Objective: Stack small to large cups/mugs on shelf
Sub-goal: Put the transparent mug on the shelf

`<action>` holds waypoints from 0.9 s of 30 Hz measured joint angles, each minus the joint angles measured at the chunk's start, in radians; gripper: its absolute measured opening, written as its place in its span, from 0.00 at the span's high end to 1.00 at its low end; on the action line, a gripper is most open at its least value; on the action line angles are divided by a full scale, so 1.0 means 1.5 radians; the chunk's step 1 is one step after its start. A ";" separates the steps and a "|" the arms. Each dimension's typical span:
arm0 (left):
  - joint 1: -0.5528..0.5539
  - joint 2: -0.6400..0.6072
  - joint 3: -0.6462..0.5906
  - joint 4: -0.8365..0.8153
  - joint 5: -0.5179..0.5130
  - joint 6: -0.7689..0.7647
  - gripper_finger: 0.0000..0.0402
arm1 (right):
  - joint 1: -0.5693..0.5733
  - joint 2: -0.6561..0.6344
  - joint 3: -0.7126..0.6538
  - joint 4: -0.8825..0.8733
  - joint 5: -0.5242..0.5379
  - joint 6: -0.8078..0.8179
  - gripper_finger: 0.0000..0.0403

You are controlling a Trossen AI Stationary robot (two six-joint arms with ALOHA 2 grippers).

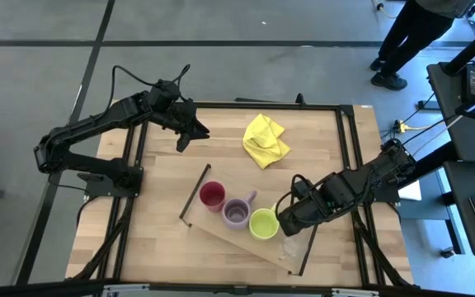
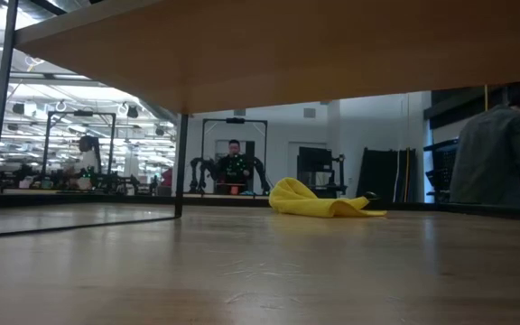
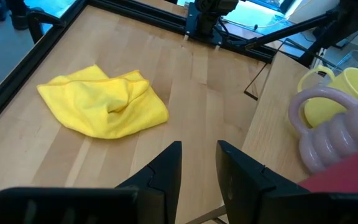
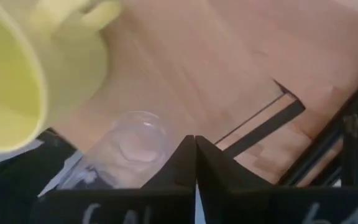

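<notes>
On the slanting light-wood shelf [image 1: 221, 231] stand in a row a red cup [image 1: 212, 195], a purple mug [image 1: 237, 213], a yellow-green mug [image 1: 263, 223] and a clear glass tumbler [image 1: 291, 246]. My right gripper [image 1: 289, 224] hangs by the shelf's right end, just past the tumbler [image 4: 132, 146]. It points down, its fingers [image 4: 195, 155] are shut and it holds nothing. My left gripper [image 1: 184, 140] waits open at the table's far left, above bare wood [image 3: 199, 155].
A crumpled yellow cloth [image 1: 265, 140] lies on the table's far side, also in the left wrist view [image 3: 104, 109]. Black rails [image 4: 260, 127] close the shelf's short ends. A person [image 1: 411, 33] stands beyond the far right corner.
</notes>
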 joint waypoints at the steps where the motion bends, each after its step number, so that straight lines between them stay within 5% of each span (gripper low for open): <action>1: 0.000 0.000 0.000 0.000 0.000 0.000 0.77 | 0.003 0.000 0.005 0.002 0.011 0.000 0.98; 9: 0.000 0.000 0.000 0.000 0.029 -0.001 0.77 | 0.011 -0.001 0.060 0.000 0.154 0.002 0.87; 18: 0.000 0.000 0.000 0.000 0.027 -0.004 0.77 | 0.034 -0.001 0.092 0.065 0.128 -0.017 0.68; 22: 0.000 0.000 0.000 0.000 0.026 -0.002 0.77 | 0.051 -0.001 0.097 0.122 0.135 -0.016 0.74; 27: 0.000 0.000 0.000 0.001 0.026 -0.001 0.77 | 0.074 -0.001 0.097 0.146 0.099 0.006 0.95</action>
